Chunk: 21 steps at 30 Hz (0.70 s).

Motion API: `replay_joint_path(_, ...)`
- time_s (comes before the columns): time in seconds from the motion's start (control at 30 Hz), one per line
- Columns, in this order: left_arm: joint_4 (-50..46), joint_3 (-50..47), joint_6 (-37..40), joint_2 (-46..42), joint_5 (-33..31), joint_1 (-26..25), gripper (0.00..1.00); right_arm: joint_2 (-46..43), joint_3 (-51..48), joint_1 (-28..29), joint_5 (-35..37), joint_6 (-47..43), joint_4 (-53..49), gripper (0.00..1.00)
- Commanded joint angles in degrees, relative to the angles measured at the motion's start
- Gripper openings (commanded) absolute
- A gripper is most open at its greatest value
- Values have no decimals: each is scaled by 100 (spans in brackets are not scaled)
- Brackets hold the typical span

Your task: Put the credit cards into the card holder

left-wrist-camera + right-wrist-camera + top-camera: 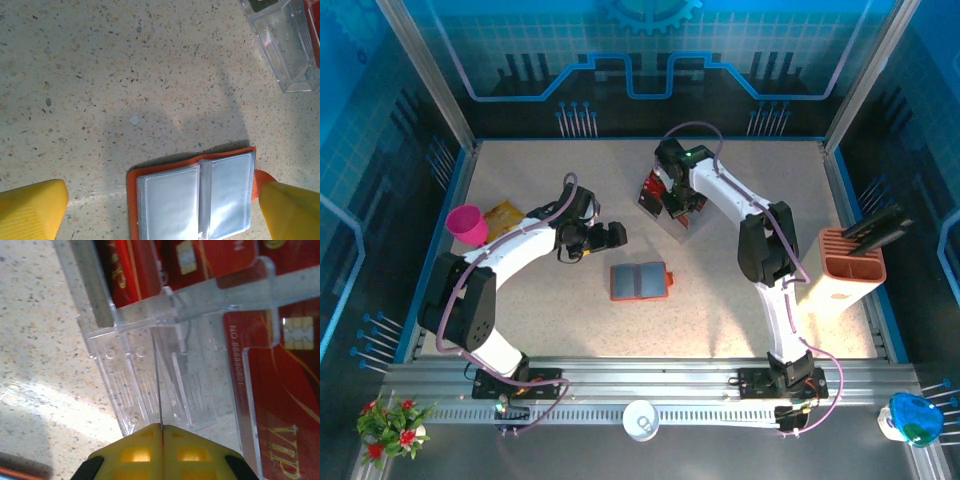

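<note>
The card holder [640,282] lies open on the table, orange-red outside with grey clear pockets [195,195]. My left gripper [605,237] hovers just beside and above it, open, its yellow fingers [30,210] wide apart on either side of the holder. Several red credit cards [280,390] stand in a clear plastic stand [150,385]. My right gripper [162,427] is at that stand [665,205], shut on one credit card [159,390], which I see edge-on as a thin dark line running up from the fingertips.
A pink cup [467,223] and a yellow snack bag [503,215] sit at the left. An orange slotted rack [852,265] stands at the right edge. A white cup [641,418] rests on the front rail. Open tabletop lies around the holder.
</note>
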Motion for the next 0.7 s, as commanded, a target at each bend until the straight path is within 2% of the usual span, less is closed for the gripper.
replay_joint_path(0.0,-118,79,27,5,172,-29,99,-327,-110,181,-76,-412,79,0)
replay_joint_path(0.3,-308,158,183,-15,106,-27,99,-933,-426,364,71,-600,263,0)
replay_joint_path(0.67,-449,156,297,-69,74,-29,99,-2223,-1420,418,-365,142,713,0)
